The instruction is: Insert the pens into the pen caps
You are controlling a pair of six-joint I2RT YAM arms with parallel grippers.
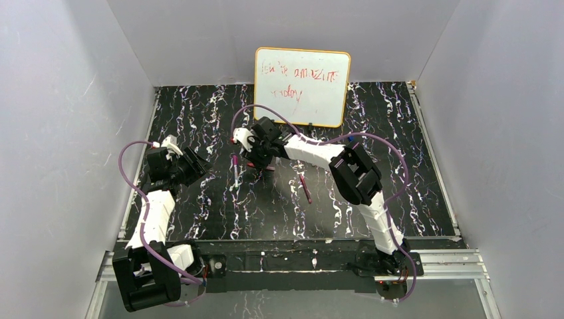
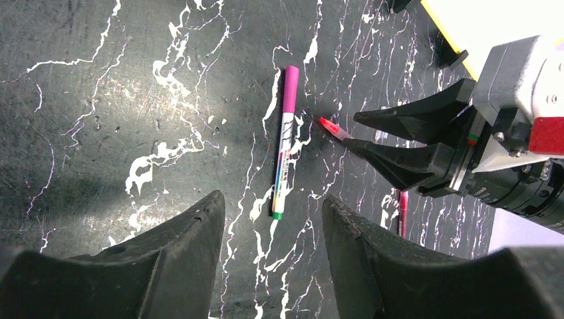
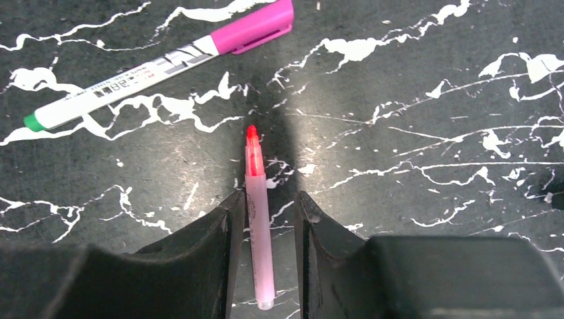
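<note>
Both arms have white link shells and black joint housings: left arm (image 1: 156, 219) lower left, right arm (image 1: 359, 179) centre right. A purple cable (image 1: 121, 165) loops along each. Black tapered gripper fingers (image 2: 412, 118). Red patch (image 2: 547, 135) at right edge.

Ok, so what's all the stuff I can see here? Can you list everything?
Whiteboard: one, white with orange rim and red scribbles, standing at the back.
Capped pen: one, white with magenta cap and green end, lying mid-table.
Uncapped pen: one, pale pink with red tip, between the right tool's fingers.
Dark pink pen: one, lying right of centre.
Table: one, black with white marbling.
Left tool: one, black, open, empty.
Right tool: one, black, open, fingers either side of the red-tipped one.
</note>
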